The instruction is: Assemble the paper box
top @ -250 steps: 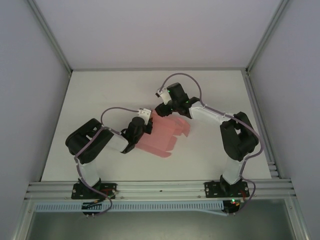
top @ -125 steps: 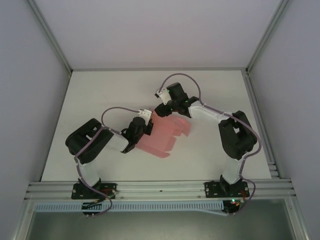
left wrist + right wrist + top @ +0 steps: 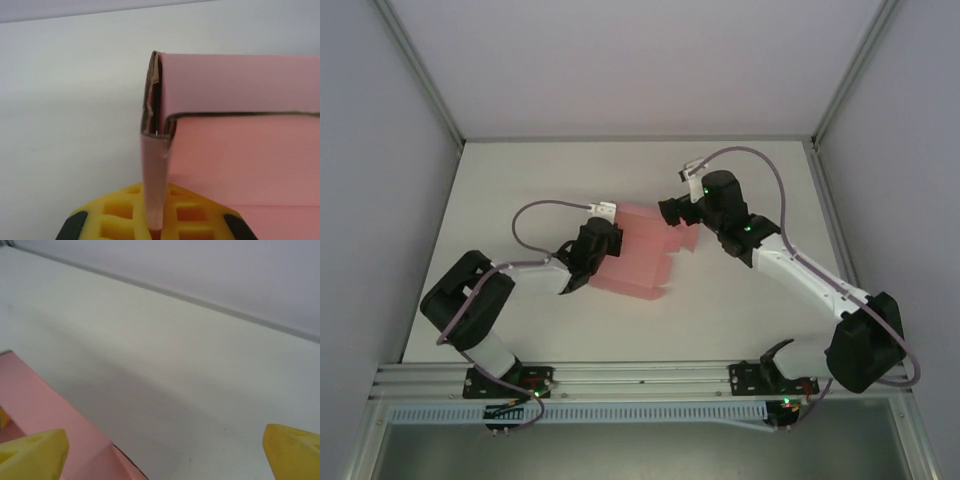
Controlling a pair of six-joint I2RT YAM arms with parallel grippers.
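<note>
Left fingers (image 3: pixel 120 220): yellow pads clenched on a thin upright flap of the paper box (image 3: pixel 240 165); the flap's lower end runs down into the slot between them.
Left gripper (image 3: pixel 594 250): at the card's left edge in the top view, pointing right across the table (image 3: pixel 520 190).
Right fingers (image 3: pixel 32 452): released and spread wide, one yellow tip in the lower left corner of the wrist view and the other in the lower right, with bare white surface between them.
Right gripper (image 3: pixel 670 210): holds nothing; it sits at the far right corner of the card, and whether a tip touches the pink edge cannot be told.
Paper box, place: near the middle of the table, between the two grippers.
Paper box, shape: a partly folded cut-out, not a closed box; a broad panel lies flat, with a notched edge toward the arms' bases and tabs at the right end.
Fold seen from the left wrist: one pink panel stands up at the back and another slopes toward the camera on the right, with a dark cut edge between them; the corner where they meet the gripped flap is creased and a little frayed.
Card seen from the right wrist: a slanted pink strip in the lower left, running behind the left-hand tip.
Left arm (image 3: pixel 470 300): folded at the elbow, reaching in from the near left.
Right arm (image 3: pixel 800 275): stretched long from the near right base.
</note>
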